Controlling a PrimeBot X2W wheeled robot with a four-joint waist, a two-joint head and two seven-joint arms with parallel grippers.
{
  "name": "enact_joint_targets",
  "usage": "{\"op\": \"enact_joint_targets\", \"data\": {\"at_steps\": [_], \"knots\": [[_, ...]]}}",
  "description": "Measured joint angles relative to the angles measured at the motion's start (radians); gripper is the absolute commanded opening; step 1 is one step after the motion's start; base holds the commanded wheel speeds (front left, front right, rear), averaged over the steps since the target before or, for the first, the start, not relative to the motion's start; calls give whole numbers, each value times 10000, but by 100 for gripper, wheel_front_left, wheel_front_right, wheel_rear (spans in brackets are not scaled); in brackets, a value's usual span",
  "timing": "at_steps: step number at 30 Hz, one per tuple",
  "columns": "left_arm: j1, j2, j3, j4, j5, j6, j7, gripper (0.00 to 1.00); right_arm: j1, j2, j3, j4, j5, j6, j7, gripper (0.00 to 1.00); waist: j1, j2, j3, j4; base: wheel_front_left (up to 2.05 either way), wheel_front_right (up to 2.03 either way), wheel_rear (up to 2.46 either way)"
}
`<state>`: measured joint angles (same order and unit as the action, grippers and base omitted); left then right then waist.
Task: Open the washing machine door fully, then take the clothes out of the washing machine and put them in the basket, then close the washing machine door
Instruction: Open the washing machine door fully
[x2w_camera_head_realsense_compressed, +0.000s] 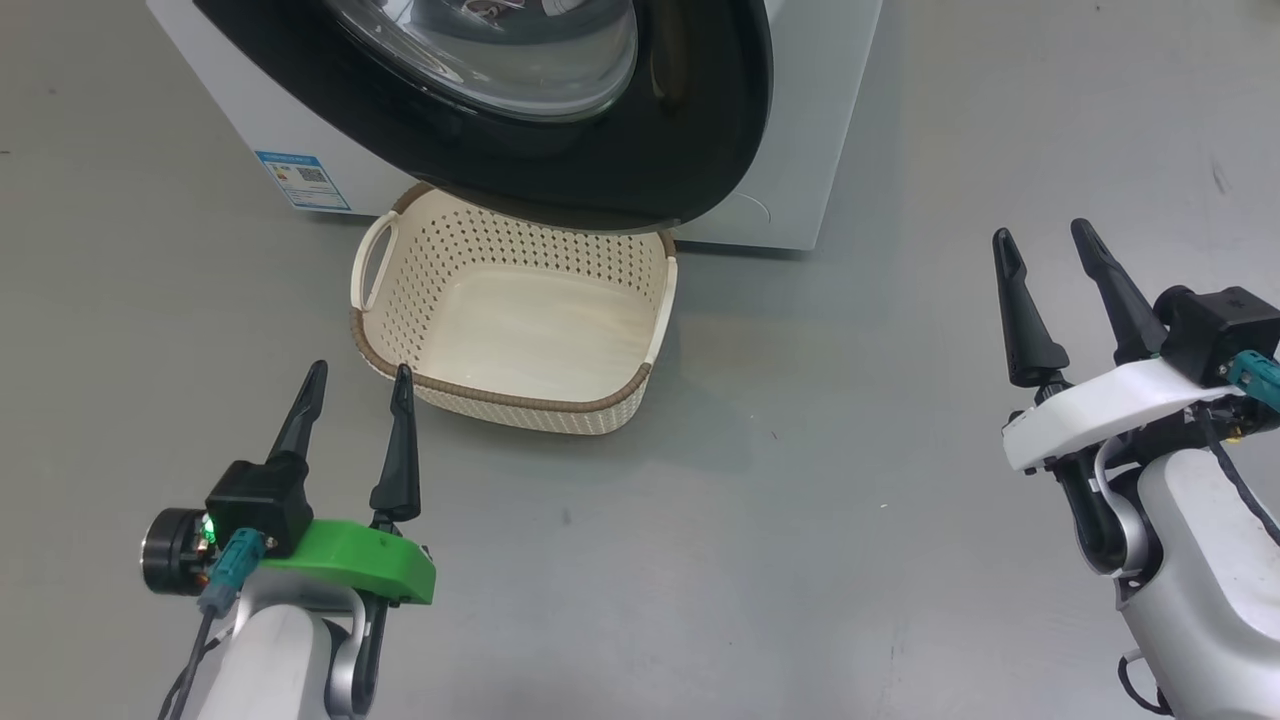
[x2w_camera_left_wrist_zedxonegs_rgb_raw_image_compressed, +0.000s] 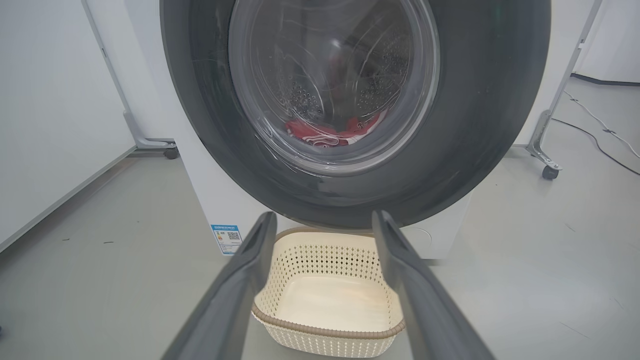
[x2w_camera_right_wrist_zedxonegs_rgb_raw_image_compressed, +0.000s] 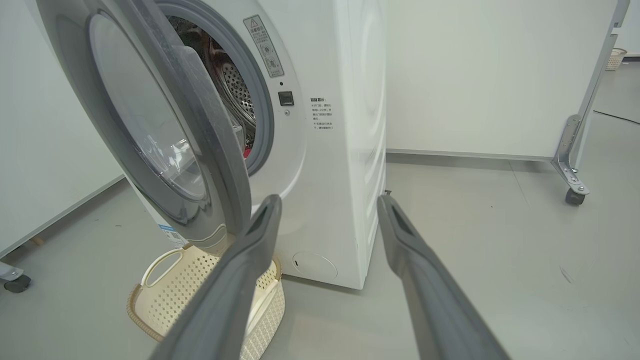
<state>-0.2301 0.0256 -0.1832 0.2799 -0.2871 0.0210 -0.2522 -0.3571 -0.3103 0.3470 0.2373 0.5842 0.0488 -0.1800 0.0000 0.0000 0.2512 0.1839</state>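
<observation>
Head view: the door (x2w_camera_head_realsense_compressed: 700, 120) hangs ajar over the basket (x2w_camera_head_realsense_compressed: 520, 395) at upper centre. My left hand (x2w_camera_head_realsense_compressed: 361, 367) and right hand (x2w_camera_head_realsense_compressed: 1040, 230) are both spread wide, empty, touching nothing.

Left wrist view: the clothes (x2w_camera_left_wrist_zedxonegs_rgb_raw_image_compressed: 325, 132) lie inside the washing machine (x2w_camera_left_wrist_zedxonegs_rgb_raw_image_compressed: 210, 200), centre frame.

Right wrist view: the door is only part open. Next, I judge, I must catch its edge and swing it wide.

Near left: left gripper (x2w_camera_head_realsense_compressed: 361, 368), both dark fingers spread wide, nothing between them, tips pointing toward the far side. Behind the fingers sits a green wrist bracket (x2w_camera_head_realsense_compressed: 365, 570) carrying a black camera block (x2w_camera_head_realsense_compressed: 258, 500) with a small green light on. The pale left forearm (x2w_camera_head_realsense_compressed: 270, 660) comes up from the near edge.

Near right, a little farther forward: right gripper (x2w_camera_head_realsense_compressed: 1040, 232), fingers likewise spread and empty, leaning slightly left. Its white wrist bracket (x2w_camera_head_realsense_compressed: 1100, 410) sits above the pale right forearm (x2w_camera_head_realsense_compressed: 1200, 560).
</observation>
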Motion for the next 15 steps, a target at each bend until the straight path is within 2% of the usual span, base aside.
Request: {"op": "enact_joint_targets", "data": {"at_steps": [6,15], "knots": [[0,0,-151,-38,-2,-58,0,100,-151,-173,-71,-165,-71,0,176,100,0,0,151,69,0,0,0],[-20,0,-447,-153,-35,-90,0,100,-1314,-416,-232,-318,-69,12,721,100,0,0,579,272,0,0,0]]}}
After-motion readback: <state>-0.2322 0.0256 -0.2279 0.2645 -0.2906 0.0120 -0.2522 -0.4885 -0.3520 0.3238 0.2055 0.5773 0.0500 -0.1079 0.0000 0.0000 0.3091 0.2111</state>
